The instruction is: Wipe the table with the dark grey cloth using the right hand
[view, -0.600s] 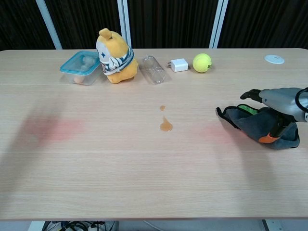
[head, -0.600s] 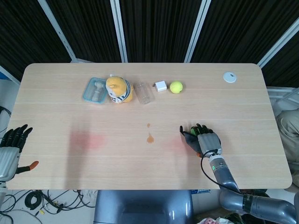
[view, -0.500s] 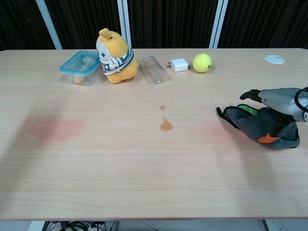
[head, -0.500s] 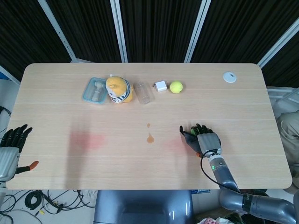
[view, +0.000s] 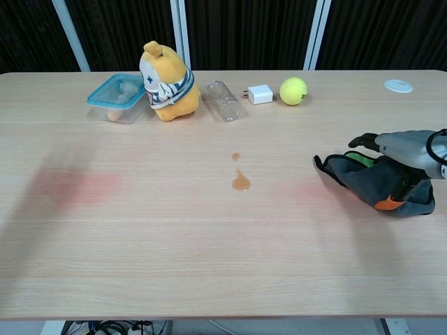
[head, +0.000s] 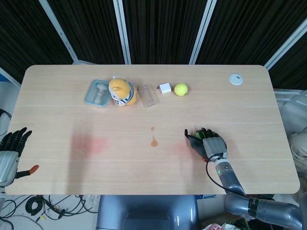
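Observation:
The dark grey cloth (view: pixel 363 183) lies bunched on the table's right front part, one corner pointing left toward the spill. My right hand (view: pixel 408 148) lies on top of it, fingers over the far edge and the orange-tipped thumb tucked into the folds, gripping it. In the head view the cloth (head: pixel 193 141) shows mostly left of that hand (head: pixel 214 145). An orange-brown spill (view: pixel 241 182) with a small drop above it sits left of the cloth, apart from it. My left hand (head: pixel 8 154) hangs off the table's left front edge, fingers apart and empty.
Along the back stand a blue-lidded box (view: pixel 116 97), a yellow plush toy (view: pixel 165 72), a clear bottle on its side (view: pixel 223 100), a white charger (view: pixel 260 93) and a tennis ball (view: pixel 293 91). A white disc (view: pixel 398 86) sits far right. Faint pink patches (view: pixel 73 187) mark the left.

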Robot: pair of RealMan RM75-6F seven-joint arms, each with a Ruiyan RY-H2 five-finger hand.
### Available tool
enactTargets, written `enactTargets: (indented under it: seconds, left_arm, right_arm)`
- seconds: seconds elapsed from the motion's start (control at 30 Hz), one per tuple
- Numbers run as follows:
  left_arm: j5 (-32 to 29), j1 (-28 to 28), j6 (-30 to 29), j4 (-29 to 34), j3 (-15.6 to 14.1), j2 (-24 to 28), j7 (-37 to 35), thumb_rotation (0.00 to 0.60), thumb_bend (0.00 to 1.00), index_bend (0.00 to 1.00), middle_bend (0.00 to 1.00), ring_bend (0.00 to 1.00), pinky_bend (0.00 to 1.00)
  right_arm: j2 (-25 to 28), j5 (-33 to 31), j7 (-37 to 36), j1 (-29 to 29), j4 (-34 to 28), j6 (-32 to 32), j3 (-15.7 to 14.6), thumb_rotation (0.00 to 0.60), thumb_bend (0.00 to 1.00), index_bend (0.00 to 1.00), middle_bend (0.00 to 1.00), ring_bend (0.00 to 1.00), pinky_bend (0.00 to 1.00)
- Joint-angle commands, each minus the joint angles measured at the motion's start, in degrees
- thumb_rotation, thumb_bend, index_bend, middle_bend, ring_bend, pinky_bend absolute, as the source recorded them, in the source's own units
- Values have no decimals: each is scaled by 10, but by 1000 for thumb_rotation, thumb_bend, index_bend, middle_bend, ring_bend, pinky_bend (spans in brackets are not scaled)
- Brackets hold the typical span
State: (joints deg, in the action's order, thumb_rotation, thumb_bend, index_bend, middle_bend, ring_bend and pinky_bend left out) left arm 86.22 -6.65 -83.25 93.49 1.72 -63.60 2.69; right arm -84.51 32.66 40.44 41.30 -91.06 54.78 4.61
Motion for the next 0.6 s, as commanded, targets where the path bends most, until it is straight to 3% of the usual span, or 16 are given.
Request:
enactTargets:
  seconds: [0.03,0.6]
  left_arm:
    - [1,-1,1,0,0,-1,2,600,0,0,0,0,0]
    - [-2,-1,4,2,-1,0,6,600,0,0,0,0,0]
  right_arm:
    - [0,-5,-1,3,4,-2,-2,600,73,0,0,0,166]
    - [-7,-42,1,28,32,-14,-3,600,107,0,0,0,165]
